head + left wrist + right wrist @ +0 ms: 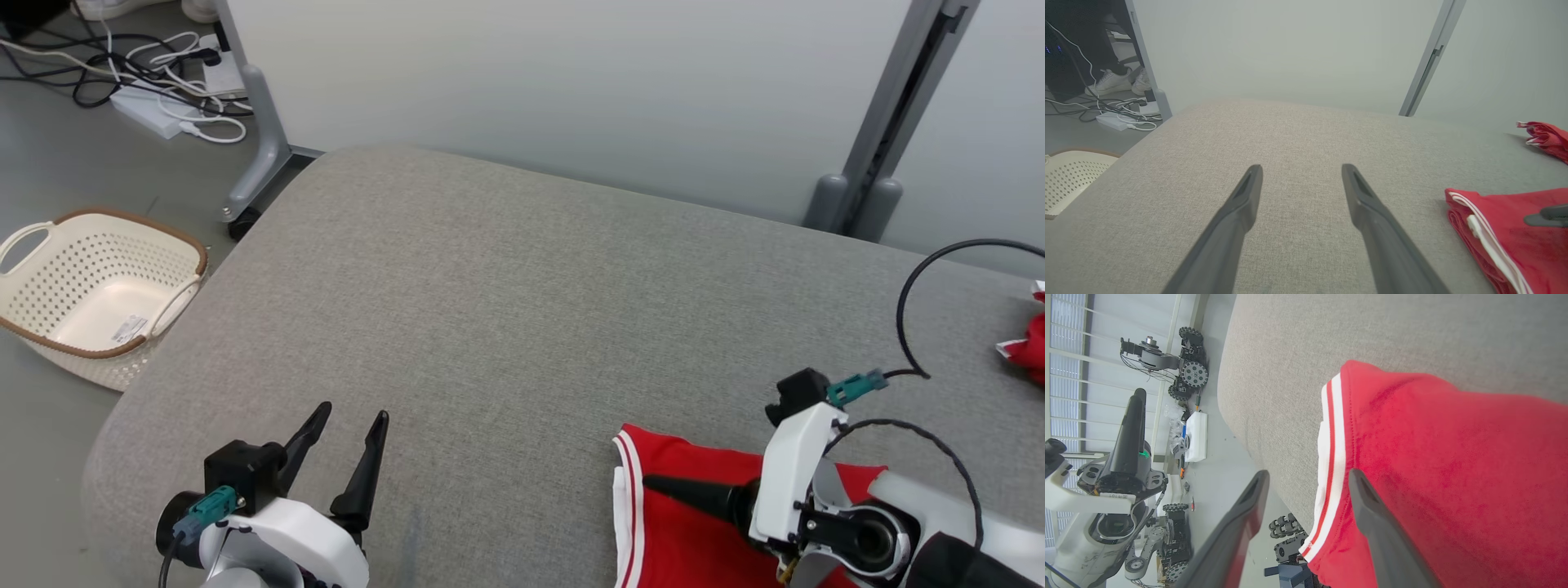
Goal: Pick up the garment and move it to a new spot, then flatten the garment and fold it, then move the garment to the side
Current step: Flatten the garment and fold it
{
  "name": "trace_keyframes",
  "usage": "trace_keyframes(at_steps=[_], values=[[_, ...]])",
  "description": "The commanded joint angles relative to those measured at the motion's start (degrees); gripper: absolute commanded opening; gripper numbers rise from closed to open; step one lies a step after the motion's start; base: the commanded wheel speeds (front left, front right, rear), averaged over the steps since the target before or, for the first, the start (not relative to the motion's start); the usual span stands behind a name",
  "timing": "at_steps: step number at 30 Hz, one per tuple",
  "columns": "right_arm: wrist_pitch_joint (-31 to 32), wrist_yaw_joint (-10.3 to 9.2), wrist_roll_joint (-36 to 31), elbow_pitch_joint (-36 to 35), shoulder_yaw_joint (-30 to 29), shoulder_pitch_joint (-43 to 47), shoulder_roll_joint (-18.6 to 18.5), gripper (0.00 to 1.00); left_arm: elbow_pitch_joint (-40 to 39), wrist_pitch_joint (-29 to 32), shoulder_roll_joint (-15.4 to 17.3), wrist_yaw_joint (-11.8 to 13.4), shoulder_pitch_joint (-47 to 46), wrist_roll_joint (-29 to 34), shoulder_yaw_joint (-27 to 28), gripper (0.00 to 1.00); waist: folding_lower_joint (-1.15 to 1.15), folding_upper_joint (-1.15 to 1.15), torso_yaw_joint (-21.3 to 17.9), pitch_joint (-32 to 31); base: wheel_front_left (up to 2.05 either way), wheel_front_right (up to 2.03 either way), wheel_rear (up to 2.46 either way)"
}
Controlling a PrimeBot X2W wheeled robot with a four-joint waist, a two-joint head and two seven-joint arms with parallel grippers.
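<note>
Head view, with wrist views for detail. The red garment (678,531), trimmed with white stripes, lies at about 5 o'clock on the grey fabric-covered worktop (490,327), close to its near edge, with the striped hem turned toward 9 o'clock. In the left wrist view its edge shows stacked layers. The right end effector (1308,473) sits over the garment with fingers spread. One finger (1372,522) lies above the red cloth, the other is past the striped hem, and nothing is pinched. The left end effector (353,411), at 7 o'clock, is likewise spread wide above bare fabric, well apart from the garment. A second red cloth (1033,343) lies at 3 o'clock by the worktop's far right edge. On the floor, a cream perforated basket (98,286) stands at 9 o'clock and tangled cables (163,73) lie at 11 o'clock.
</note>
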Motion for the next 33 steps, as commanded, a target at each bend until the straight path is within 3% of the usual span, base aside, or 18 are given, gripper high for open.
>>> trace_keyframes(at_steps=[1,10,19,26,33], values=[[-0.8,0.1,-0.3,-0.3,-0.4,-0.8,-0.3,1.0,-0.1,-0.2,0.3,-0.1,-0.7,0.4,0.4,1.0,0.0,0.0,-0.6,-0.3,0.0,0.0,0.0],[-9.1,0.1,-4.3,-6.6,-3.9,-1.3,-5.6,1.0,-2.9,-0.2,-0.2,0.4,0.5,3.0,3.5,1.0,0.0,0.0,-5.0,-0.9,0.0,0.0,0.0],[-18.1,0.11,-9.0,-8.3,-4.1,1.2,-11.4,1.0,-7.2,-0.1,-2.7,1.0,4.3,9.9,11.7,1.0,0.0,0.0,-10.6,-1.3,0.0,0.0,0.0],[-20.5,0.11,-9.0,-5.0,-2.8,3.4,-12.3,1.0,-9.6,-0.1,-4.8,0.2,6.8,14.7,18.8,1.0,0.0,0.0,-13.8,-0.1,0.0,0.0,0.0],[-15.4,0.11,-5.9,0.9,-1.1,5.2,-9.8,1.0,-9.7,-0.2,-7.2,-2.2,8.2,18.2,23.1,1.0,0.0,0.0,-14.5,0.6,0.0,0.0,0.0]])
